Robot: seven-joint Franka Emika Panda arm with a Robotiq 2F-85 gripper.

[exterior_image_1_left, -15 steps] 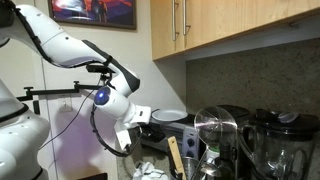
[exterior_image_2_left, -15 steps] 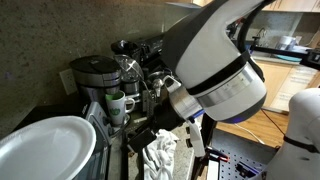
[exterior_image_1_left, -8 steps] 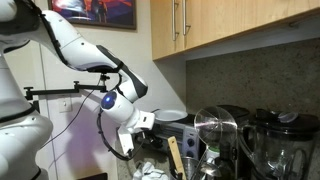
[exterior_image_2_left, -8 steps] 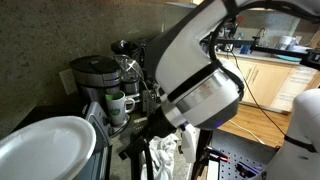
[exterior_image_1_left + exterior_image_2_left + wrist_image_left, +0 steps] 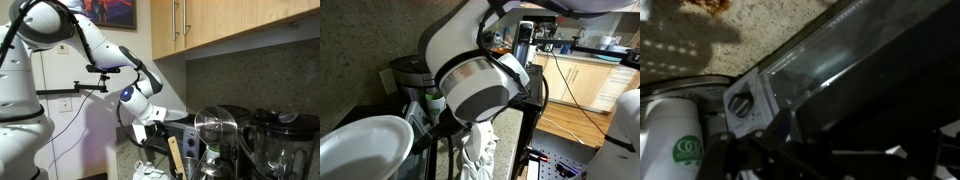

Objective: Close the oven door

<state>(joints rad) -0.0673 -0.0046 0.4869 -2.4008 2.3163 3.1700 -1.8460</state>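
While the gripper (image 5: 150, 128) hangs by the toaster oven (image 5: 178, 128), wrist view shows, L to R: white mug (image 5: 675, 150), round knob (image 5: 740, 103), then oven door (image 5: 845, 60) slanting across, close up. Fingers: can't tell if wide or narrow.

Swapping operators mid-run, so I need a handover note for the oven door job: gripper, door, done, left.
Gripper: down at the oven front. The jaws are dark and blurred in the wrist view, so open or shut cannot be told.
Oven door: its dark glass and silver frame fill the wrist view, next to the knob and a white mug. In an exterior view the gripper and utensils partly hide it.
Done: the arm is at the door.
Left: the pictures do not show whether the door sits flush. Check it, push it shut if needed, then back away.
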